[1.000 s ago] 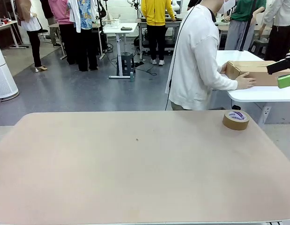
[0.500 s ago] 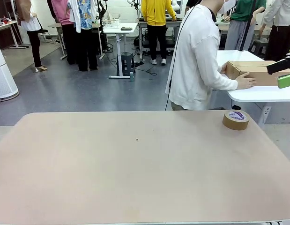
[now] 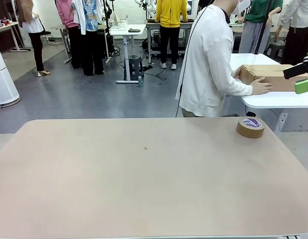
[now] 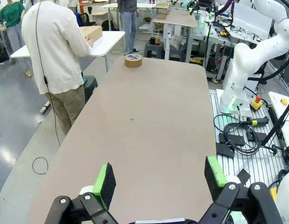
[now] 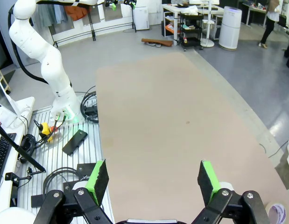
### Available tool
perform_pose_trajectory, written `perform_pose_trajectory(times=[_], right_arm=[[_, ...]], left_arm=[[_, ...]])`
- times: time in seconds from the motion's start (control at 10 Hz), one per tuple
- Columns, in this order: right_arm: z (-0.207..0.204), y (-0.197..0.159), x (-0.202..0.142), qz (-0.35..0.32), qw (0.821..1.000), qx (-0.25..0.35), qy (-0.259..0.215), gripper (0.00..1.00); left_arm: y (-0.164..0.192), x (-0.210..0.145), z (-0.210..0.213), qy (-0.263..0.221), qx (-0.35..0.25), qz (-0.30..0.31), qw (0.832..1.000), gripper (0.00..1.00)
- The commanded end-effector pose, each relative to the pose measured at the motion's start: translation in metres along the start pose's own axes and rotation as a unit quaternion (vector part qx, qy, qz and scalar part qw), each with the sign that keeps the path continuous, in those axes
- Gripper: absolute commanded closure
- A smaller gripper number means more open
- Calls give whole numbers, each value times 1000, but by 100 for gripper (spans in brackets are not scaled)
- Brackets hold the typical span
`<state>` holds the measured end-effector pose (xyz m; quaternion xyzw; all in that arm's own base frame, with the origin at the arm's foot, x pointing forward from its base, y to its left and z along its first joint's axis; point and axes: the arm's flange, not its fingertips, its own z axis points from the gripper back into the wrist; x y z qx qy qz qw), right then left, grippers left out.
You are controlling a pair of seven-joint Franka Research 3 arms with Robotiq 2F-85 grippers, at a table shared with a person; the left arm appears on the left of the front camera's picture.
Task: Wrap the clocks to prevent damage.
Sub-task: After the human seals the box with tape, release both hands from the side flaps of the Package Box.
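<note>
Here, you see a bare beige table (image 3: 144,179); no wrapped clock bundle can be made out on it. At 2 o'clock sits a brown tape roll (image 3: 250,127). Beyond, a person (image 3: 208,59) turns away, hands on a cardboard box (image 3: 273,75). Left gripper (image 4: 160,179) and right gripper (image 5: 151,179) hover, fingers apart, holding nothing.

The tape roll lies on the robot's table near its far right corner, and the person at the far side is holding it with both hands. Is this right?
Not quite. The tape roll does lie near the far right corner of the table, but nobody is touching it. The front view shows the person turned away, with a hand on a cardboard box on the white table behind.
</note>
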<state>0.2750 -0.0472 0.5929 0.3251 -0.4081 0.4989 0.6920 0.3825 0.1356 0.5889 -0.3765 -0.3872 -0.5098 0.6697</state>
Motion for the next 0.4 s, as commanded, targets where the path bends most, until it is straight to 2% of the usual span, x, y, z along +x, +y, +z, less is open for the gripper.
perform_pose_trajectory(times=[0.0, 0.3], right_arm=[[-1, -4, 3, 7, 1000, 3, -14, 0], [-1, -4, 3, 7, 1000, 3, -14, 0]], left_arm=[[0, 2, 3, -3, -4, -2, 1000, 0], [0, 2, 3, -3, -4, -2, 1000, 0]])
